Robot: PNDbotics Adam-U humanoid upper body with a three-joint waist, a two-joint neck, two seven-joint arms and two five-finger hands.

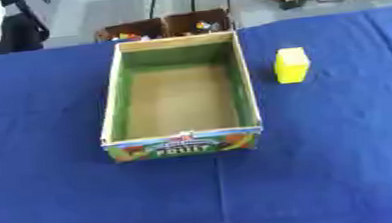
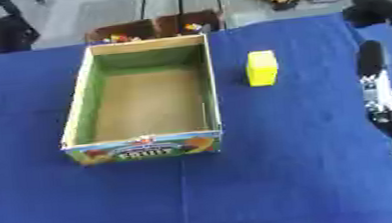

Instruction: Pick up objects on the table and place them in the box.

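My right arm [image 2: 382, 94] shows only along the right edge of the right eye view, black and silver, and I cannot tell how my fingers stand there: the hand itself is not clear enough to read. It has hold of nothing that I can see. My left hand is out of both views.

Toward the middle of the table from that arm, well apart from it, stands the yellow block [image 2: 262, 68], upright on the blue table [image 1: 327, 173]. Nothing touches it. Just past the block, farther from my arm, is the cardboard box [image 1: 111, 110], open at the top, with green inner walls and a printed fruit label on its near side. The block sits beside the box's right wall, toward its far end, with a strip of blue cloth between them.

The box floor looks bare, so I judge the task hardly begun: nothing is placed yet, and the yellow block, the only loose thing I see on the table, is left to pick up and set inside.
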